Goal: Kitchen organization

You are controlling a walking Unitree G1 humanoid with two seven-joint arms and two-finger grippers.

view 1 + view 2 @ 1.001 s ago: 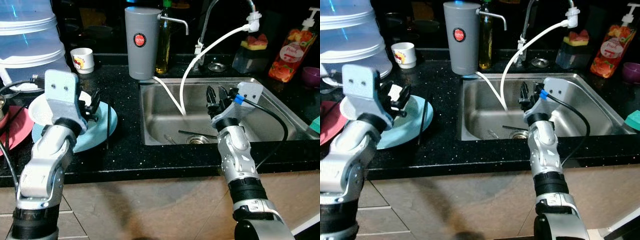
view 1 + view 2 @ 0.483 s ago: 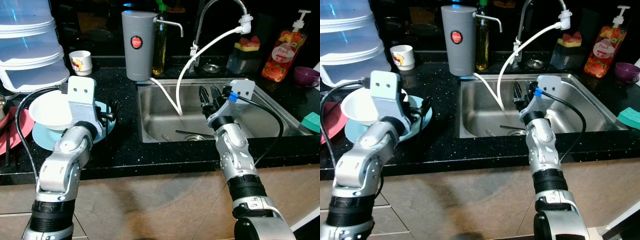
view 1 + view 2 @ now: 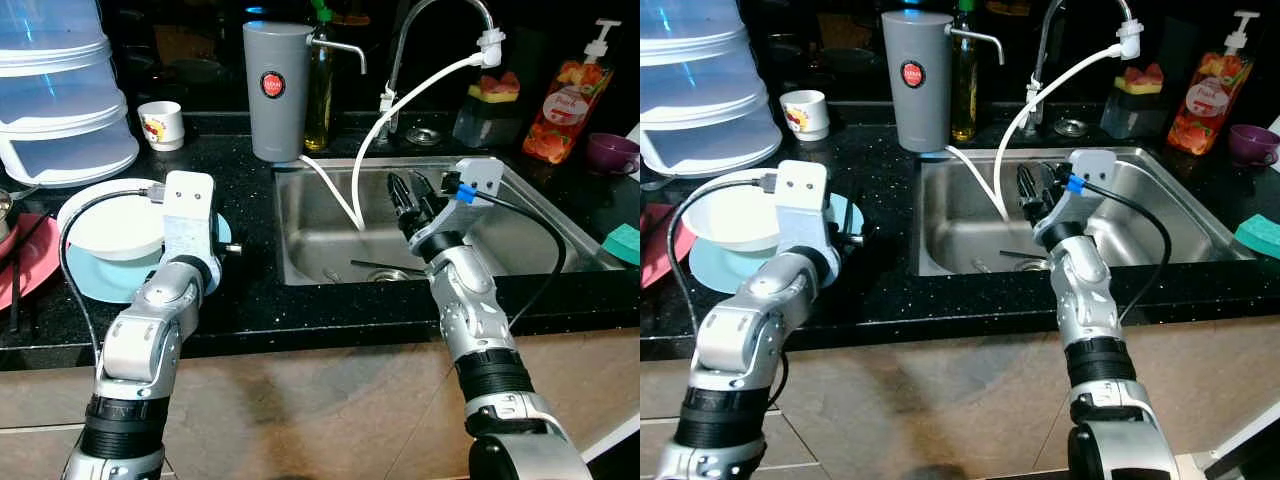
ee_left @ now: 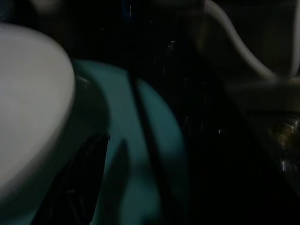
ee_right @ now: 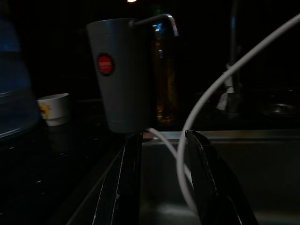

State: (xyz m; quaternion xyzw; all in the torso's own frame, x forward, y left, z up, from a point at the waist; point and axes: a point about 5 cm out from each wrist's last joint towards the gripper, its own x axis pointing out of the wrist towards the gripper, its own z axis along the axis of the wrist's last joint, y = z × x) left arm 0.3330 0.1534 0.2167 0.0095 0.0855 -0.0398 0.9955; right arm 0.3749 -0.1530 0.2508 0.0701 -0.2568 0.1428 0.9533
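Observation:
A white bowl (image 3: 110, 222) sits on a light blue plate (image 3: 95, 282) on the black counter. A thin black chopstick (image 4: 145, 136) lies across the plate's right side. My left gripper (image 3: 224, 246) hovers low at the plate's right edge, beside the bowl. My right gripper (image 3: 410, 194) is open and holds nothing. It hangs over the steel sink (image 3: 545, 250), pointing towards the grey water filter jug (image 5: 124, 75) and the white hose (image 3: 362, 165). Dark utensils (image 3: 385, 268) lie by the sink drain.
Stacked clear plastic containers (image 3: 60, 90) and a small white cup (image 3: 163, 125) stand at the back left. A pink plate (image 3: 25, 272) lies at the far left. An oil bottle (image 3: 320, 90), soap bottle (image 3: 560, 100), purple cup (image 3: 610, 152) and green sponge (image 3: 626, 243) surround the sink.
My left arm has swung right and down off the bowl to the plate's right edge, uncovering the bowl. The right gripper has shifted slightly left over the sink.

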